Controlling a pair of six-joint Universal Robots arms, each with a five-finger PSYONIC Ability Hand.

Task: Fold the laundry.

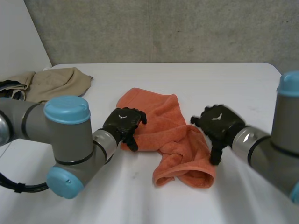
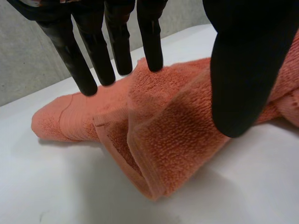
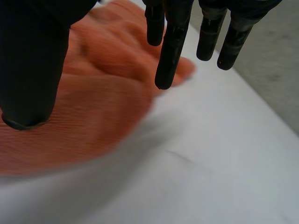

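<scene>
Table (image 1: 196, 79): white; I see the laundry spread on it.
Orange towel (image 1: 163, 126): lies rumpled mid-table between my two hands, its near end bunched and doubled over.
Towel handling: I judge it soft, light and limp terry, grippy rather than slippery; it will sag and drag unless I lift it.
Beige garment (image 1: 56, 81): heaped at the far left, well apart.
Left hand (image 1: 122, 122): over the towel's left edge, fingers straight, grasping nothing.
Right hand (image 1: 217, 122): over the right edge, fingers relaxed, empty.
Hemmed corner (image 2: 149, 182): under my left palm; I'd pinch there.
</scene>
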